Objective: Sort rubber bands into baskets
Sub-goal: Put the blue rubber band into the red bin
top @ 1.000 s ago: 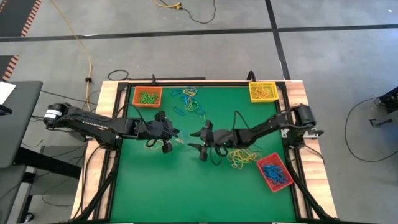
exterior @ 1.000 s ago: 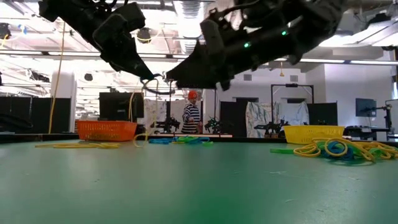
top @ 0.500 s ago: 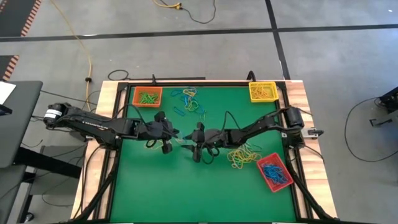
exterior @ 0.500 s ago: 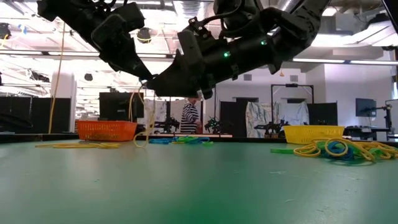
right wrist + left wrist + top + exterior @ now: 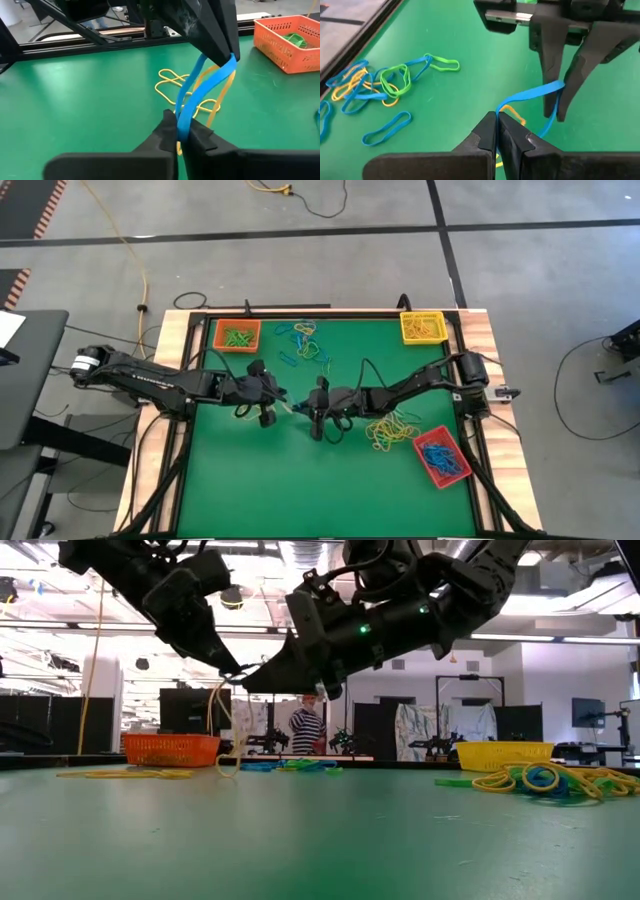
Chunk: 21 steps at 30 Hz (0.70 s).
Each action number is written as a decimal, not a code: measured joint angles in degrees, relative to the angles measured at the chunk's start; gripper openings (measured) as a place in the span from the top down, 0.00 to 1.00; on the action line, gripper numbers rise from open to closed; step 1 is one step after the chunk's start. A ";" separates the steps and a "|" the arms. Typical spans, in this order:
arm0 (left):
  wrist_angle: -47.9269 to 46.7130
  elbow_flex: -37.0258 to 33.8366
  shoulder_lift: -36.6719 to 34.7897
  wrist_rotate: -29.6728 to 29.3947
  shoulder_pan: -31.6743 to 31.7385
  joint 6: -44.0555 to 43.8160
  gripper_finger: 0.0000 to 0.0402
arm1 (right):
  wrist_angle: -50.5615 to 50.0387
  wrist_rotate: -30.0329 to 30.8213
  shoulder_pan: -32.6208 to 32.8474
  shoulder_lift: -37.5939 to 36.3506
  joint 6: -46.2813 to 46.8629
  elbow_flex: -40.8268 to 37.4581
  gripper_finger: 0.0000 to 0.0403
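Above the middle of the green table (image 5: 250,480), my left gripper (image 5: 284,402) and my right gripper (image 5: 300,408) meet tip to tip. Both are shut on one blue rubber band (image 5: 535,94), which runs between them. The left also holds a yellow rubber band (image 5: 220,87), which hangs down toward the table (image 5: 228,740). The orange basket (image 5: 237,336) stands at the far left with green bands in it. A yellow basket (image 5: 423,326) is at the far right, and a red basket (image 5: 441,457) with blue bands at the near right. My left gripper pinches one end of the blue band (image 5: 506,104), together with the yellow band (image 5: 514,112), between its two fingertips, slanting down from the table's left. Both are lifted; the yellow one dangles below. My right gripper pinches the blue band's other end (image 5: 184,114) between its fingers, coming nearly level from the table's right. The band is clear of the table and stretches across to the left fingers (image 5: 220,40).
A loose pile of blue, yellow and green bands (image 5: 305,345) lies at the far middle. Another heap, mostly yellow (image 5: 390,430), lies beside the red basket. A person (image 5: 303,728) stands in the room beyond the table.
My right gripper has moved toward the table's left, up to the left gripper, and has shut on the blue band hanging from the left fingers. The left gripper has kept still with its bands.
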 joint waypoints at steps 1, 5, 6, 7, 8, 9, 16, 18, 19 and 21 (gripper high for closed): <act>-0.36 0.00 0.00 0.40 0.00 -0.26 1.00 | -0.09 0.00 0.02 0.00 -0.11 0.00 0.93; -2.22 0.00 0.00 0.62 -0.11 -1.67 1.00 | -1.48 0.00 0.17 -0.09 -1.30 0.00 0.97; -2.71 0.00 0.00 0.60 -0.18 -1.94 1.00 | -2.67 0.00 0.22 -0.42 -1.32 0.00 0.96; -3.17 0.00 0.00 0.60 -0.22 -2.05 0.99 | -3.75 0.00 0.28 -0.76 -1.32 0.00 0.96; -3.57 0.00 0.00 0.58 -0.41 -2.07 0.99 | -5.05 0.01 0.37 -1.21 -1.39 0.00 0.96; -3.98 0.00 0.00 0.47 -0.61 -2.07 0.98 | -6.79 0.10 0.46 -1.85 -1.52 0.00 0.96; -6.66 0.00 -0.02 -3.52 -2.44 -2.78 0.82 | -20.70 1.48 2.49 -7.55 -3.05 0.00 0.96; -7.94 0.00 -0.02 -4.32 -2.64 -3.65 0.77 | -26.45 2.91 3.50 -9.73 -3.14 0.00 0.96; -8.41 0.00 -0.02 -4.19 -2.73 -3.98 0.75 | -29.54 3.56 4.08 -10.80 -3.14 0.00 0.96; -8.90 -0.02 -0.02 -2.63 -2.94 -4.13 0.71 | -36.09 5.08 5.33 -13.34 -2.70 0.00 0.96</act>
